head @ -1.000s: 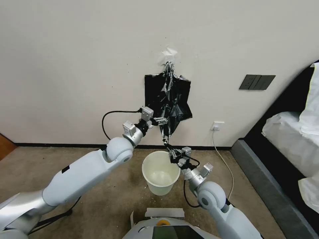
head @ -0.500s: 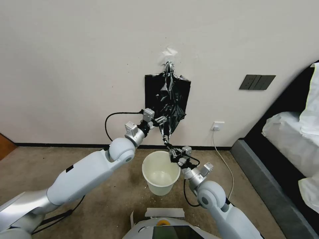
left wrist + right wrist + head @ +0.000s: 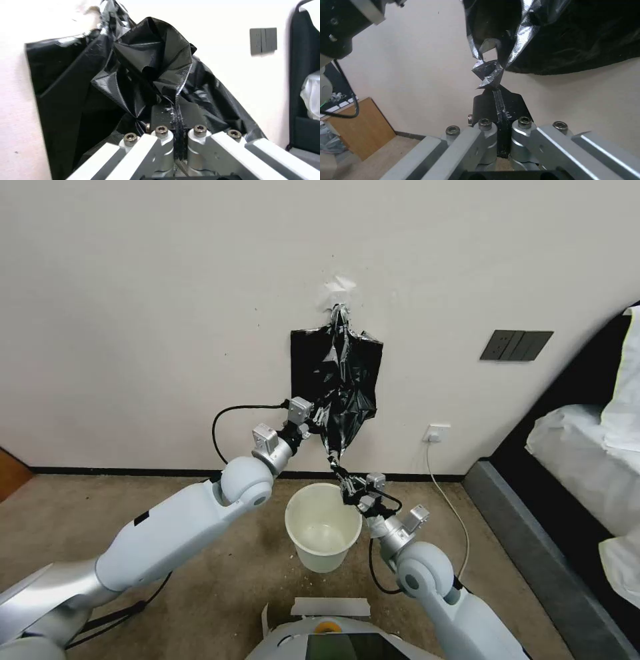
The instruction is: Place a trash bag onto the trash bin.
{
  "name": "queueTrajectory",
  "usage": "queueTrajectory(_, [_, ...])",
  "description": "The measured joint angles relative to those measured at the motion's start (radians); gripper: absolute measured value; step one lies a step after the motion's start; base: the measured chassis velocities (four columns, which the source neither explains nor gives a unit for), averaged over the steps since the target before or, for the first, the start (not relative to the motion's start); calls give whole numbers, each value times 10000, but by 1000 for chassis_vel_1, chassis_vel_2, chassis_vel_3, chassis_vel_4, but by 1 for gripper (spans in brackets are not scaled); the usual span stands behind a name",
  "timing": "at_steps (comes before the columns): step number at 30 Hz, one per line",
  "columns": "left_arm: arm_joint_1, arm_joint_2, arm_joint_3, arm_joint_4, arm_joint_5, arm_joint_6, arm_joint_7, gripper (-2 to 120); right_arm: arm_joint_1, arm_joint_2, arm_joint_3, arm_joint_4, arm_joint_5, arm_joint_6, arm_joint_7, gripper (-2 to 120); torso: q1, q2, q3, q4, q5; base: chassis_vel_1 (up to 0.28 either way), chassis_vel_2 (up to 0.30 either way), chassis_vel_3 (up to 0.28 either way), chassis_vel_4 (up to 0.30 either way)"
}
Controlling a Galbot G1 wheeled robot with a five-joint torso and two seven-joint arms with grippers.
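The trash bag (image 3: 347, 403), crinkled glossy black plastic, hangs from a wall hook and narrows to a twisted tip above the trash bin (image 3: 320, 561), a cream-white bucket on the carpet. My left gripper (image 3: 321, 418) is shut on a fold at the bag's left side; the left wrist view shows its pads (image 3: 165, 113) pinching the bag (image 3: 156, 57). Lower down, just above the bin's far right rim, my right gripper (image 3: 345, 483) is shut on the tip. Its closed fingers (image 3: 486, 105) hold the twisted end of the bag (image 3: 488, 72).
A flat bundle of black bags (image 3: 303, 360) hangs behind on the same hook. A switch plate (image 3: 515, 345) and a socket (image 3: 437, 433) with a white cable are on the wall. A bed (image 3: 580, 447) with a dark base (image 3: 533, 553) stands on the right.
My left arm has shifted a little to the right, toward the bag. The bag's lower part has drawn in narrower. The right gripper has barely moved.
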State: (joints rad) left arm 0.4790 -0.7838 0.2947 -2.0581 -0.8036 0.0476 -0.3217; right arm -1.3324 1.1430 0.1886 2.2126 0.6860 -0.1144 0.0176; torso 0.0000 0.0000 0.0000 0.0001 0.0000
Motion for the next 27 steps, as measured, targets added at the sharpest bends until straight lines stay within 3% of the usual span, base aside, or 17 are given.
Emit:
queueTrajectory(2, [125, 59, -171, -66, -67, -52, 0, 0, -29, 9, 60, 142, -58, -34, 120, 0, 0, 0, 0, 0, -1, 0, 0, 0, 0])
queueTrajectory(5, [382, 181, -519, -221, -267, -151, 3, 0, -141, -16, 192, 420, -299, -116, 374, 10, 0, 0, 0, 0, 0, 0, 0, 0, 0])
queueTrajectory(7, [618, 353, -887, -411, -463, -261, 10, 0, -376, -114, 433, 767, -766, -261, 657, 24, 0, 0, 0, 0, 0, 0, 0, 0, 0])
queueTrajectory(18, [981, 702, -1415, -845, -910, -415, 12, 0, -600, -978, 1234, 1889, -2161, -1106, 1273, 57, -1, 0, 0, -4, -2, 0, 0, 0, 0])
queueTrajectory(20, [1168, 803, -1566, -984, -973, -460, 22, 0, 383, -1826, 1235, 2105, -2066, -1880, 1533, 69, -1, 0, 0, -4, 3, 0, 0, 0, 0])
queueTrajectory(22, [1233, 841, -1608, -1027, -988, -482, 29, 0, 853, -2188, 1177, 2111, -1942, -2077, 1615, 72, -1, 0, 0, 0, 2, 0, 0, 0, 0])
queueTrajectory(25, [1376, 928, -1743, -1106, -1063, -540, 45, 0, 2436, -3350, 750, 2067, -1114, -2661, 1907, 86, -1, 0, 0, 4, 0, 0, 0, 0, 0])
queueTrajectory(26, [1335, 925, -1777, -1083, -1130, -559, 46, 0, 4504, -4472, -357, 1955, 262, -3177, 2393, 97, -1, 0, 1, -3, 0, 0, 0, 0, 0])
queueTrajectory(27, [1335, 925, -1777, -1083, -1130, -559, 46, 0, 4504, -4472, -357, 1955, 262, -3177, 2393, 97, -1, 0, 1, -3, 0, 0, 0, 0, 0])
